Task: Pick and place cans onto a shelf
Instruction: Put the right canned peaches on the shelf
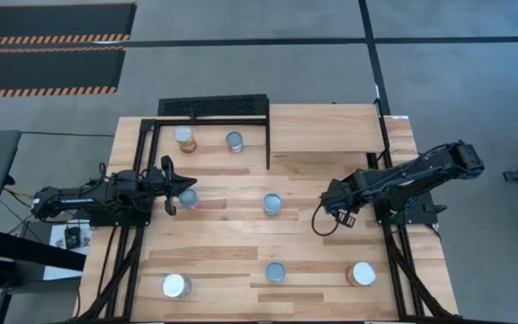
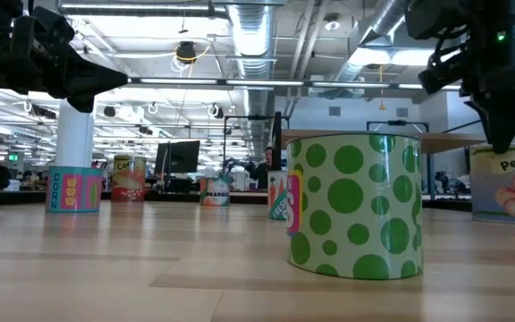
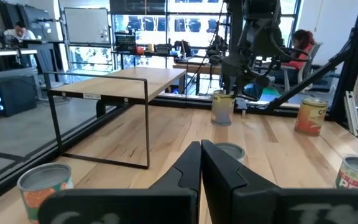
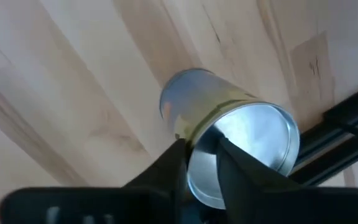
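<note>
We see the left gripper (image 1: 185, 193) raised over the table's left side, its fingers (image 3: 191, 171) pressed together with nothing between them. A can (image 1: 189, 198) stands well below its tip, not touching. Ahead of it, a blue-topped can (image 1: 272, 204) stands mid-table. To the gripper's side, under the black wire shelf (image 1: 214, 112), stand an orange-labelled can (image 1: 184, 138) and a grey-topped one (image 1: 234, 140).

The right gripper (image 1: 326, 205) hangs over the table's right side, and its fingers (image 4: 173, 165) are nearly together, holding nothing. In the right wrist view a silvery can (image 4: 229, 140) stands directly below it, its rim between the fingers.

Along the near edge, well apart from both grippers, stand a white-topped can (image 1: 176, 286), a green-dotted can (image 2: 354, 206) and a second white-topped can (image 1: 361, 274).

People (image 3: 17, 30) sit in the room beyond.
</note>
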You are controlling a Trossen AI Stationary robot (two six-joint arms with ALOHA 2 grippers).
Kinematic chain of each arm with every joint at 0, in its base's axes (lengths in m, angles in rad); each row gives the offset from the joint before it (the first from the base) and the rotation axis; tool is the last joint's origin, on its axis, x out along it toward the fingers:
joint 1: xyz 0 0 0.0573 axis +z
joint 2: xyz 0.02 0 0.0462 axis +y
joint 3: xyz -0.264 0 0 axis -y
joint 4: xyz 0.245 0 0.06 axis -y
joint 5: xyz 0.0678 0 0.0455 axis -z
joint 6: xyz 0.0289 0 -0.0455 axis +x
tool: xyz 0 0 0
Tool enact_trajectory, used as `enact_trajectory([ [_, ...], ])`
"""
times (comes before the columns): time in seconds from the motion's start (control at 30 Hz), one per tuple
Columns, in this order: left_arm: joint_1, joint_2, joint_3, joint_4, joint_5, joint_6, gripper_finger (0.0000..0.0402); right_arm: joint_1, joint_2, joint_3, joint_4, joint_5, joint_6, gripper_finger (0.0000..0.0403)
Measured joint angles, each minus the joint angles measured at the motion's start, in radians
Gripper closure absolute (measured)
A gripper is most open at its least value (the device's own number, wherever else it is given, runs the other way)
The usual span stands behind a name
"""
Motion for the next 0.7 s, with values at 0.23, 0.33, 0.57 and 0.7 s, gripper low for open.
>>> enact_trajectory([
  [0.23,0.0,0.0,0.0,0.0,0.0,-0.002,0.0401,-0.019,0.001,0.056,0.001,-0.012,-0.071,0.0394],
  [0.33,0.0,0.0,0.0,0.0,0.0,-0.002,0.0401,-0.018,0.001,0.147,-0.012,-0.024,-0.096,0.0394],
  [0.57,0.0,0.0,0.0,0.002,-0.021,0.005,0.0401,-0.064,0.005,0.471,-0.068,0.011,-0.109,0.0399],
  [0.7,0.0,0.0,0.0,0.015,-0.021,0.016,0.0401,-0.154,0.063,0.671,-0.148,0.094,-0.183,0.04],
])
